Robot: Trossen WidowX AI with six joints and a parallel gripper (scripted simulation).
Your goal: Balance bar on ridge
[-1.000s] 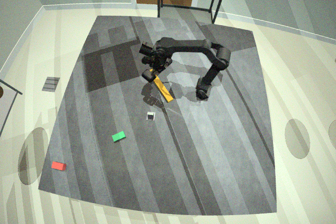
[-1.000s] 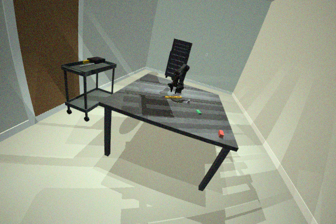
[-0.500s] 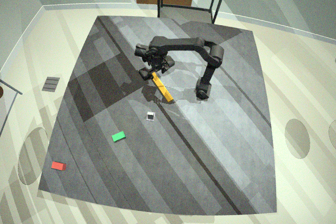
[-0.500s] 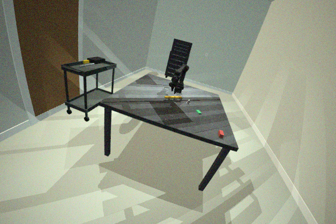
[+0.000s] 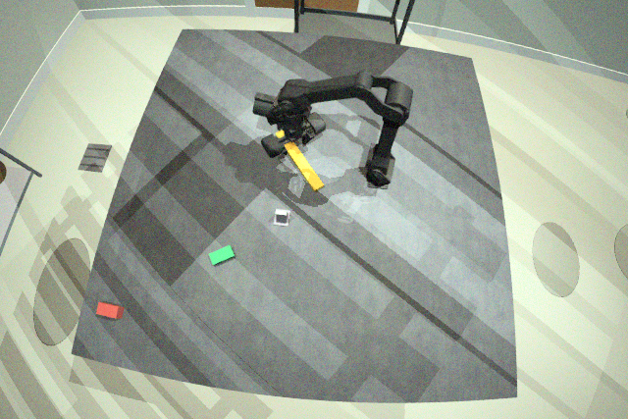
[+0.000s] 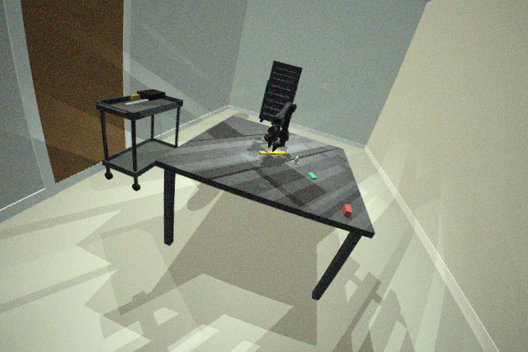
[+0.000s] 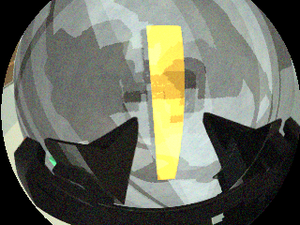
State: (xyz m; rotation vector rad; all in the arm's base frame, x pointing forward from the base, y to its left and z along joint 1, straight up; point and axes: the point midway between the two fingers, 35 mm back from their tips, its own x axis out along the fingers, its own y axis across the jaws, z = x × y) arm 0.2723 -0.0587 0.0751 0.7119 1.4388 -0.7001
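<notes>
1. Your gripper (image 7: 168,127) stands open, its two dark fingers spread to either side of the yellow bar (image 7: 167,103) with visible gaps, so it holds nothing.
2. In your wrist view the bar runs lengthwise between the fingers, straight up the middle of the picture, and neither fingertip touches it.
3. From the top view, the gripper (image 5: 290,135) hangs over one end of the bar (image 5: 303,165); the rest of the bar reaches out diagonally, past the gripper.
4. In the exterior view the bar (image 6: 272,152) looks roughly level, just beneath the gripper (image 6: 272,140). You cannot tell from these pictures whether it lies on the table or on a ridge; no ridge can be made out under it.
5. The arm (image 5: 354,92) bends over from its base (image 5: 379,170), which stands near the bar's far end.
6. A small white-edged square (image 5: 281,217) sits on the table (image 5: 415,262) a little beyond the bar's free end, apart from it.
7. Farther out you see a green block (image 5: 221,254), and well apart near the table's corner a red block (image 5: 109,309).
8. A dark cart (image 6: 139,105) stands beside the table's edge.
</notes>
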